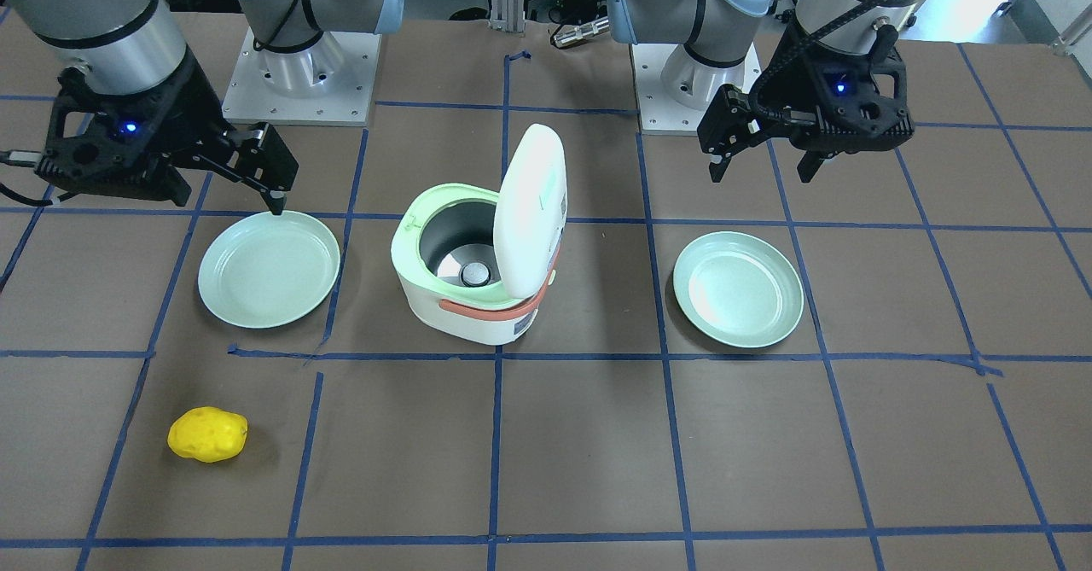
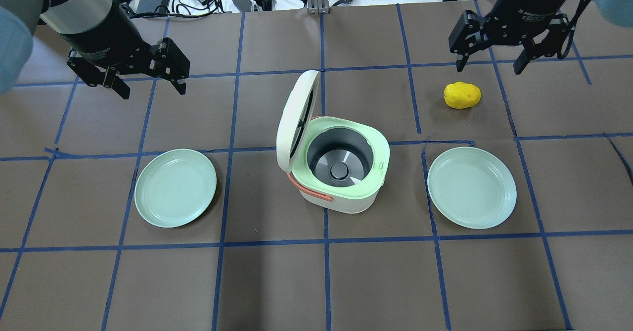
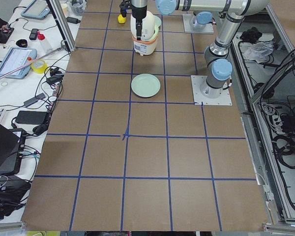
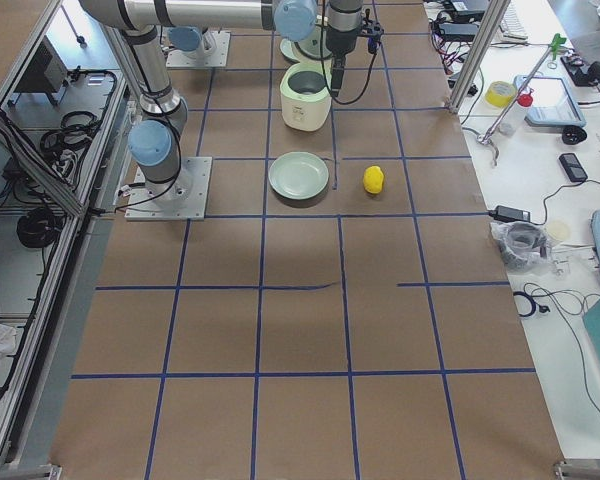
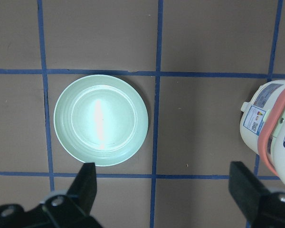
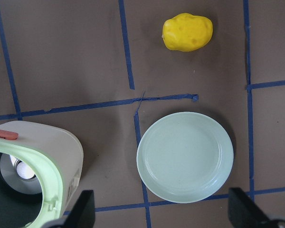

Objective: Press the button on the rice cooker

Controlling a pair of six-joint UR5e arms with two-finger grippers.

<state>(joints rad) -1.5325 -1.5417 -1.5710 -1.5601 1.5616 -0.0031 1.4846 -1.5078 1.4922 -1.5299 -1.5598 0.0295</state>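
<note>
On the rice cooker (image 5: 256, 142), left wrist shows labels (image 5: 253, 121); right, interior (image 6: 19, 187).

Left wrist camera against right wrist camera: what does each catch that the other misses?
Left wrist only: the open left gripper, the left plate, the rice cooker's labelled outer wall. Right wrist only: the open right gripper, the yellow potato-like object, the right plate, the cooker's open inner pot. Both: the rice cooker and the taped table.

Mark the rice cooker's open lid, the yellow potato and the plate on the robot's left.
open lid (image 2: 295, 123), overhead view, middle of the lid.
yellow potato (image 2: 462, 95), overhead view, its centre.
left plate (image 2: 175, 187), overhead view, bare centre.
</note>
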